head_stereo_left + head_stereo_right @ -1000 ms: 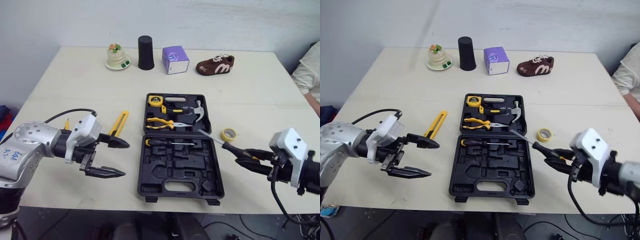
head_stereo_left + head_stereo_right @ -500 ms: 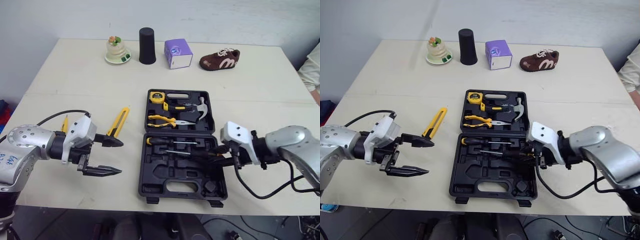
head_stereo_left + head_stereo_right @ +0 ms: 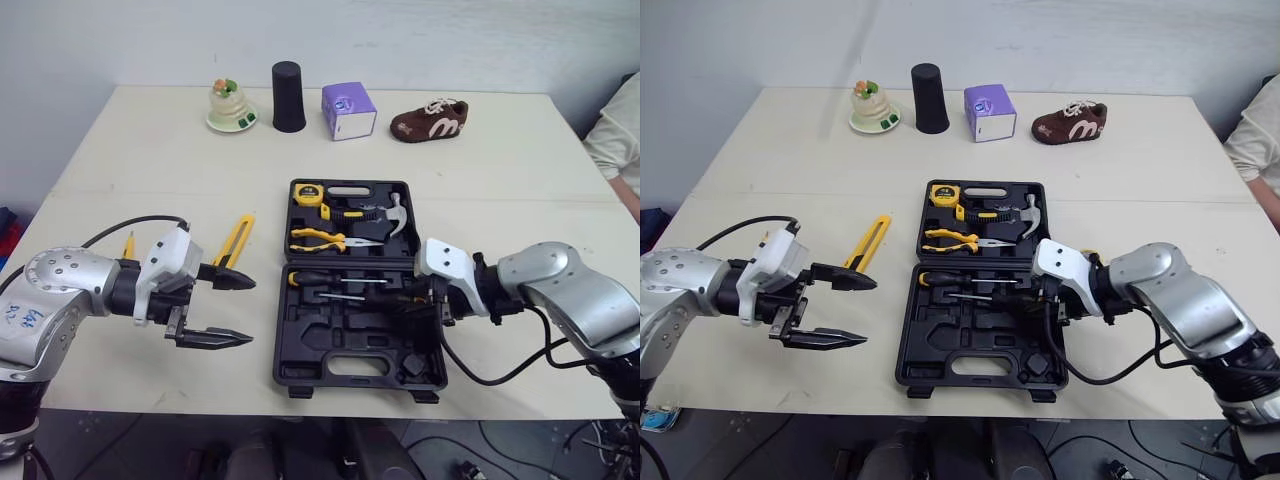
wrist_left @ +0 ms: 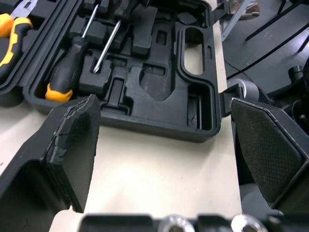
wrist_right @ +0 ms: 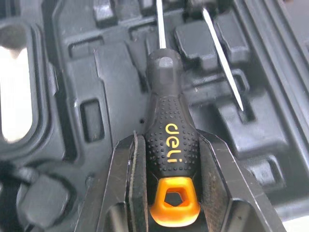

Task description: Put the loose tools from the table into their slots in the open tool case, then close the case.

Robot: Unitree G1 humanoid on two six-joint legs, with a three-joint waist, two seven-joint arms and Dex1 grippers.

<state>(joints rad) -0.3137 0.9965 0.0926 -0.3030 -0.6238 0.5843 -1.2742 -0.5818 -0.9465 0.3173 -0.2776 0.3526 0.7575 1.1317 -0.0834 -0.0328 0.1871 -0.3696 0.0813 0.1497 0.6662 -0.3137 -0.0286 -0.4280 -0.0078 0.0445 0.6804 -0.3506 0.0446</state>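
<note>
The open black tool case lies mid-table. Its far half holds a tape measure, pliers and a hammer. One screwdriver sits in a slot of the near half. My right gripper is shut on a second black-and-orange screwdriver, held low over the near half with its shaft pointing left, beside the slotted one. A yellow utility knife lies on the table left of the case. My left gripper hovers open left of the case, nothing between its fingers.
Along the far edge stand a small cake dish, a black cup, a purple box and a brown shoe. A person's sleeve shows at the right edge. A small yellow tool lies by my left arm.
My right gripper has carried the screwdriver from the table right of the case to over the case's near half, low by the slots. The left gripper has barely moved.
</note>
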